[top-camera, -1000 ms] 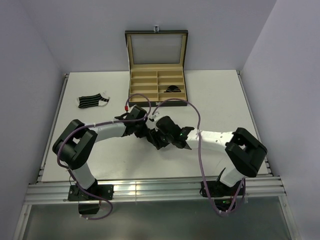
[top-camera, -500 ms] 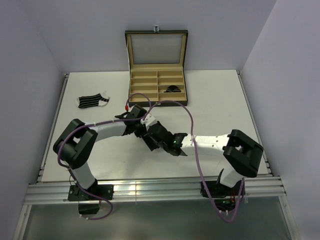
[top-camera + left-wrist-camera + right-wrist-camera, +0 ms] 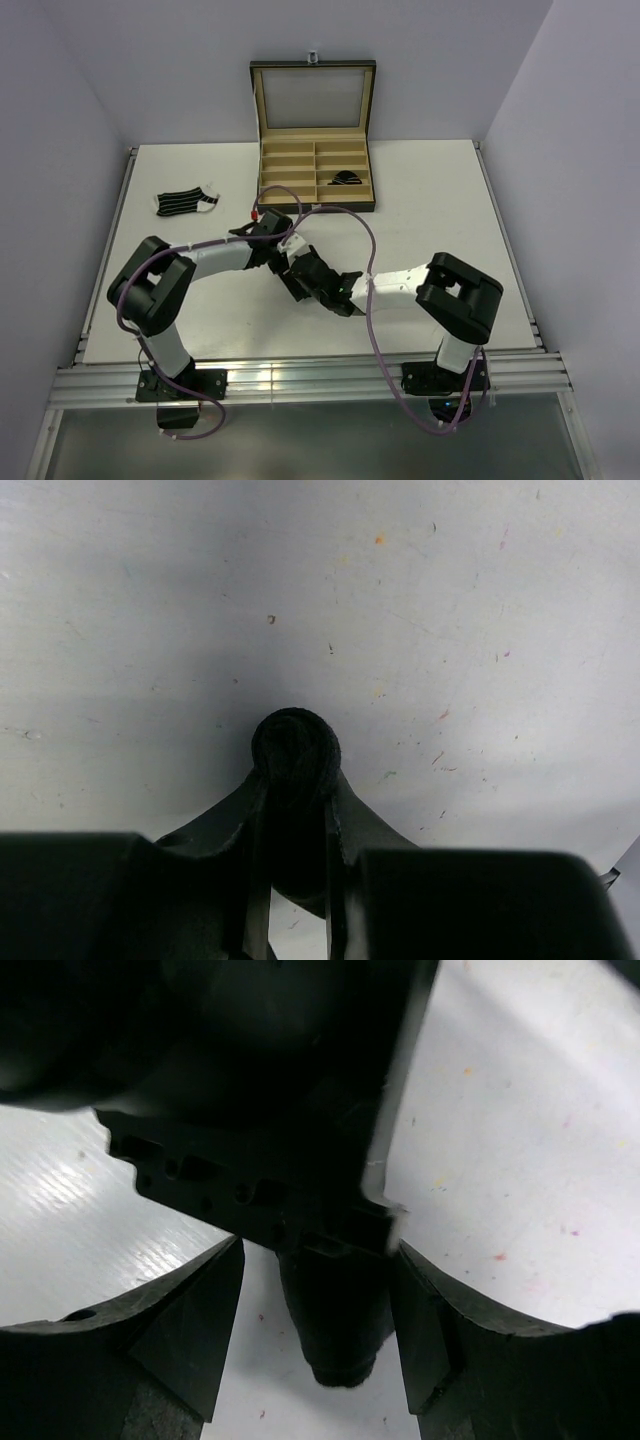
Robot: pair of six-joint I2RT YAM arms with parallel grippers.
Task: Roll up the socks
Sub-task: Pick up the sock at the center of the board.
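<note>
The left fingers (image 3: 236, 818) are clamping a small rolled black fabric sock (image 3: 295, 745) at the middle of the white surface (image 3: 450, 600), while the right fingers (image 3: 190, 1325) are standing wide apart either side of it. A flat black-and-white striped sock (image 3: 184, 203) is lying far left.

Right arm: the elbow housing (image 3: 458, 295) has shifted left and slightly toward the far edge of the desk (image 3: 430, 200), so the forearm now lies shorter and more tucked in the top view. The right gripper (image 3: 308, 285) has travelled left with it, closing up against the left gripper (image 3: 285, 265); the two dark wrist bodies now overlap where a gap showed before. The purple cable (image 3: 365, 250) over the right forearm has changed from a broad arch to a narrower loop, displaced left.
</note>
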